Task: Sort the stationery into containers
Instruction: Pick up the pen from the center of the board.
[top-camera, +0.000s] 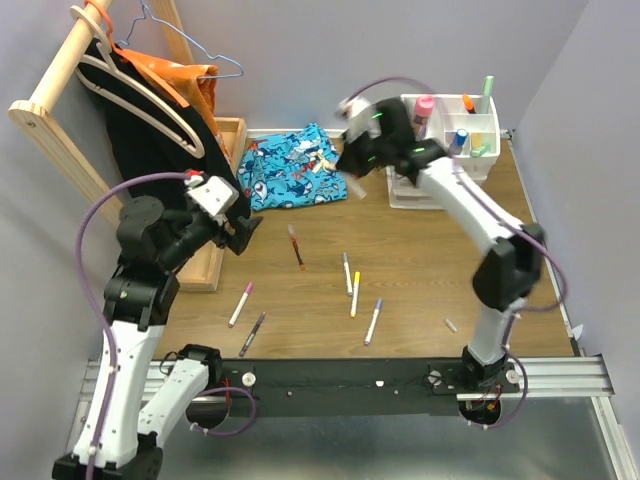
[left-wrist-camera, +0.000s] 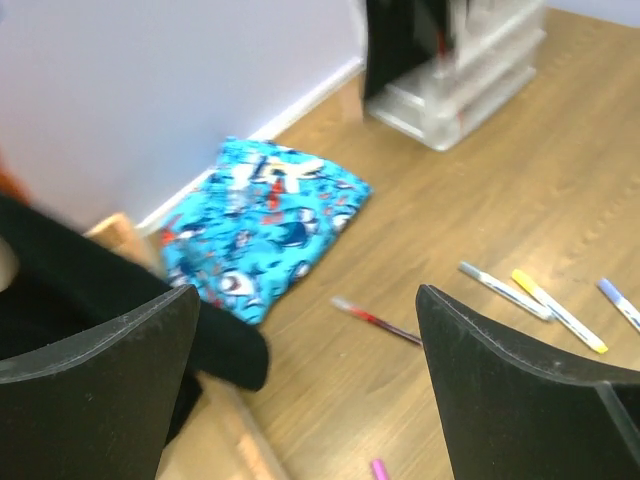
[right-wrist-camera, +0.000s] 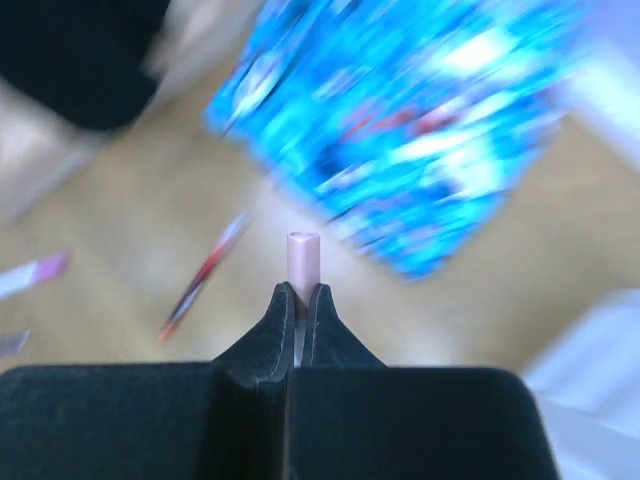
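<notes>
My right gripper (right-wrist-camera: 302, 293) is shut on a pale pink pen (right-wrist-camera: 303, 258) whose end sticks up past the fingertips. In the top view this gripper (top-camera: 354, 178) hangs beside the blue cloth, left of the white organiser (top-camera: 415, 192). The organiser's top compartments hold a pink tube (top-camera: 424, 110) and several markers. Loose on the table lie a red pen (top-camera: 296, 246), a white pen (top-camera: 347, 272), a yellow marker (top-camera: 355, 294), a purple-tipped pen (top-camera: 373, 321), a pink-tipped pen (top-camera: 240, 303) and a dark pen (top-camera: 252, 333). My left gripper (top-camera: 245, 232) (left-wrist-camera: 308, 292) is open and empty above the table's left side.
A blue patterned cloth (top-camera: 290, 168) lies at the back by the wall. A wooden tray (top-camera: 212, 262) and a wooden rack with hangers and a black garment (top-camera: 150, 130) fill the left side. A small pale piece (top-camera: 451, 325) lies near the right arm's base.
</notes>
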